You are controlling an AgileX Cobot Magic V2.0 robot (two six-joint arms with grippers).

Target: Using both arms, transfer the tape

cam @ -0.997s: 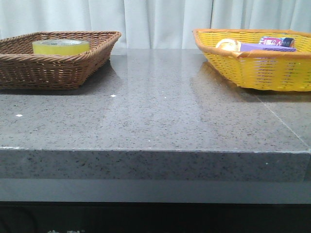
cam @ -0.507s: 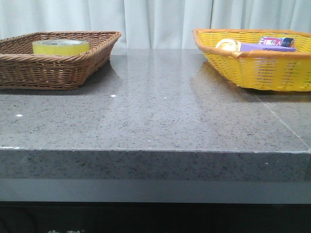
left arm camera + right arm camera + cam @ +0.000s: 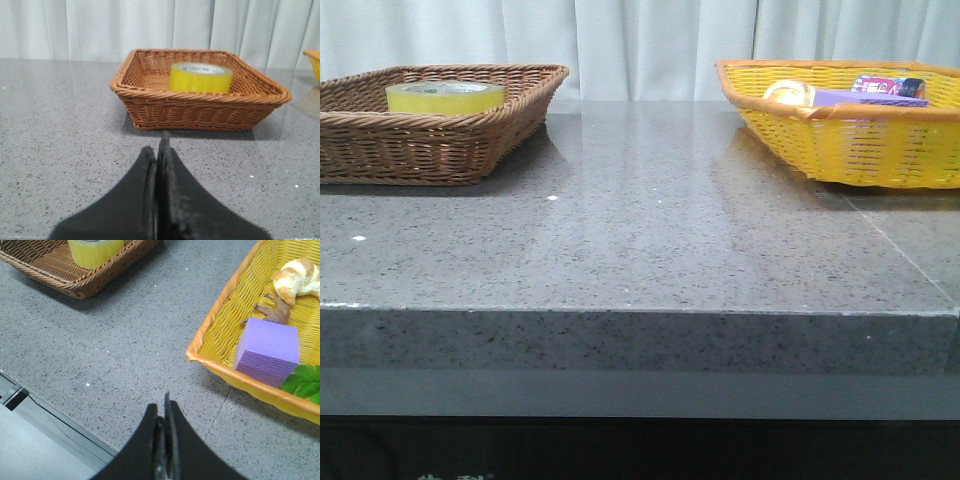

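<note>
Grey speckled stone table [image 3: 640,230], white curtain [image 3: 640,40] behind. Brown wicker basket [image 3: 440,140] at the table's left rear; inside it, lying flat, one roll of yellow tape [image 3: 445,96] with a white inner core bearing green print, its top just above the basket rim in the front view. Yellow wicker basket [image 3: 840,140] at the right rear, well apart from the brown one; contents: a purple block [image 3: 267,352], a croissant-shaped piece [image 3: 297,277], a brown leaf-like item [image 3: 275,312], green leaves [image 3: 305,382] and a small colourful packet [image 3: 890,86] whose print is too small to read. Left gripper [image 3: 160,155]: black fingers pressed together with nothing between them, low over the bare table, in front of the brown basket and apart from it, tape beyond. Right gripper [image 3: 162,412]: black fingers together, holding nothing, above bare table near the front edge, between the two baskets and closer to the yellow one. Neither arm appears in the front view.
</note>
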